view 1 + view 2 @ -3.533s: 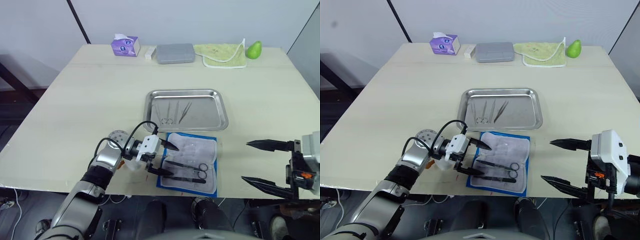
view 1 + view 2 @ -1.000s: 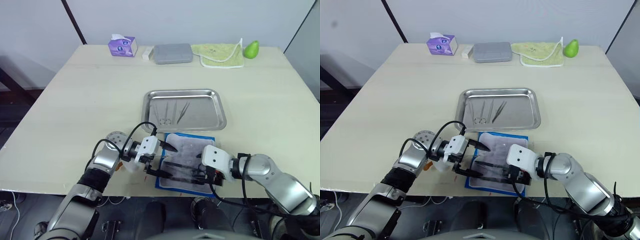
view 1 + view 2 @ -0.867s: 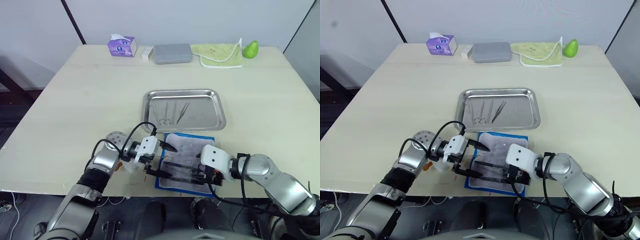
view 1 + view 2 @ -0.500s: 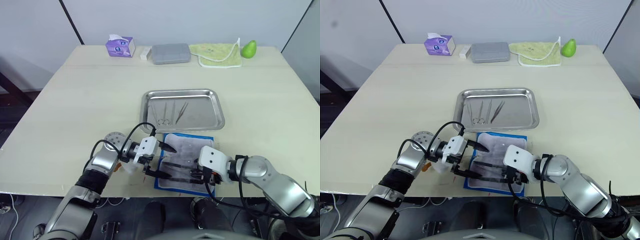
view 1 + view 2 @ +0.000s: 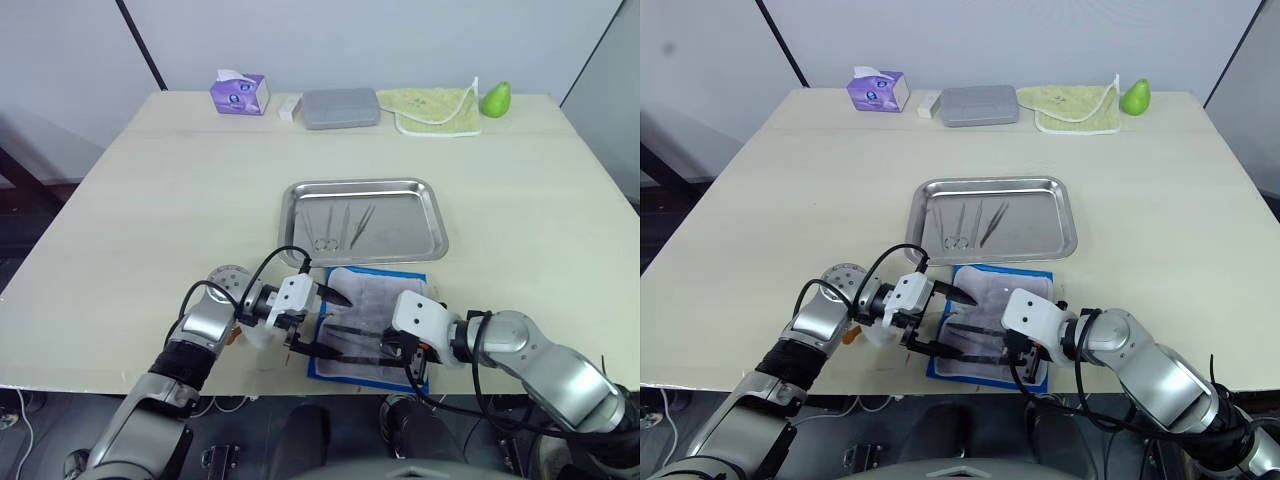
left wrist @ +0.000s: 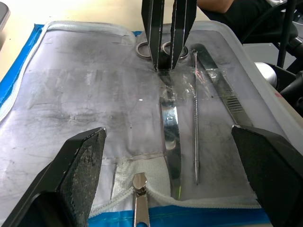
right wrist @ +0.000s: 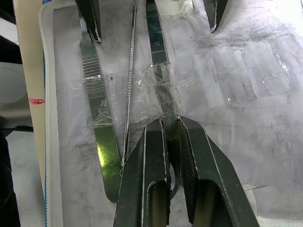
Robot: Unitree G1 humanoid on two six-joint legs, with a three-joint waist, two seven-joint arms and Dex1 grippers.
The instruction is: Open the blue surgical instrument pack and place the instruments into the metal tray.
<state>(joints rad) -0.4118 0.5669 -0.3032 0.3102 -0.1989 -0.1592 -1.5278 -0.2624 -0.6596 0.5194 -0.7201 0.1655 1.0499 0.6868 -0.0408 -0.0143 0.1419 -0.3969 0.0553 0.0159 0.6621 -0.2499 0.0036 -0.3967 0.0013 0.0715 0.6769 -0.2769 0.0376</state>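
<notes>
The blue surgical instrument pack (image 5: 372, 318) lies open near the table's front edge, pale lining up. On the lining lie instruments: scissors (image 6: 169, 118), a thin probe (image 6: 195, 127) and tweezers (image 6: 220, 87), held under clear tape. My right gripper (image 7: 170, 124) is shut on the scissors' shank, just ahead of the ring handles (image 6: 143, 48). My left gripper (image 5: 330, 322) stands open over the pack's left end, one finger either side of the instruments' tips, holding nothing. The metal tray (image 5: 438, 215) sits just beyond the pack with four instruments (image 5: 342, 226) in it.
Along the far edge stand a purple tissue box (image 5: 238, 92), a small white block (image 5: 290, 106), a grey box (image 5: 340, 107), a green cloth (image 5: 435, 108) and a green pear (image 5: 494, 98). The pack's near end reaches the table's front edge (image 5: 260, 368).
My right arm came in from the right and its fingers closed on the scissors over the last second. The left gripper has stayed open in place.
</notes>
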